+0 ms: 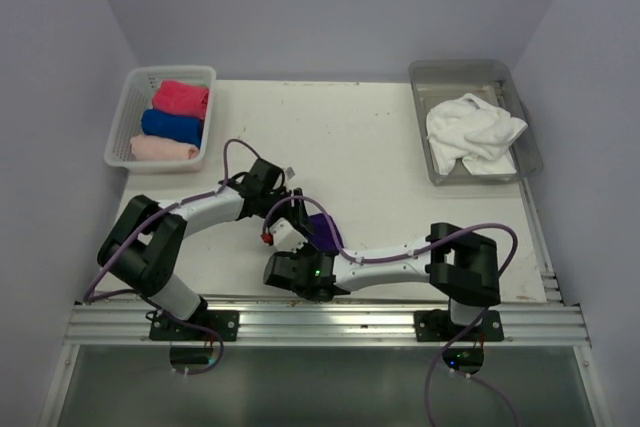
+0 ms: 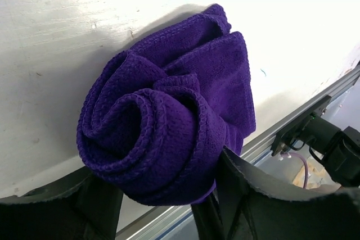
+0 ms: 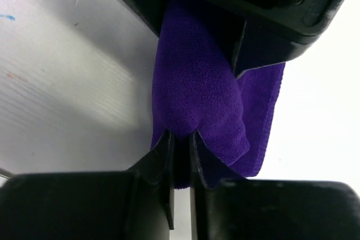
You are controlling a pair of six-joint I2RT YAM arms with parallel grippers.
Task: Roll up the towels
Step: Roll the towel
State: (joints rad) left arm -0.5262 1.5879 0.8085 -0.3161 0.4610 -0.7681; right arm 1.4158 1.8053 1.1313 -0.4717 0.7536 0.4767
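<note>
A deep purple towel (image 1: 325, 231), rolled into a loose spiral, is near the table's front edge between my two arms. In the left wrist view the roll (image 2: 169, 122) fills the gap between my left gripper's (image 2: 160, 170) wide-set fingers, which are opening. My right gripper (image 3: 181, 136) comes from the opposite side, its jaws nearly together and pinching a fold of the same towel (image 3: 197, 88). Three rolled towels, hot pink (image 1: 182, 97), blue (image 1: 172, 126) and pale pink (image 1: 163, 149), lie in the basket. A crumpled white towel (image 1: 472, 129) lies in the tray.
The white lattice basket (image 1: 125, 112) stands at the back left and the grey tray (image 1: 430, 77) at the back right. The aluminium rail (image 1: 330, 322) runs along the table's near edge, just below the purple towel. The left gripper's body (image 3: 264, 4) hangs close above the right fingers.
</note>
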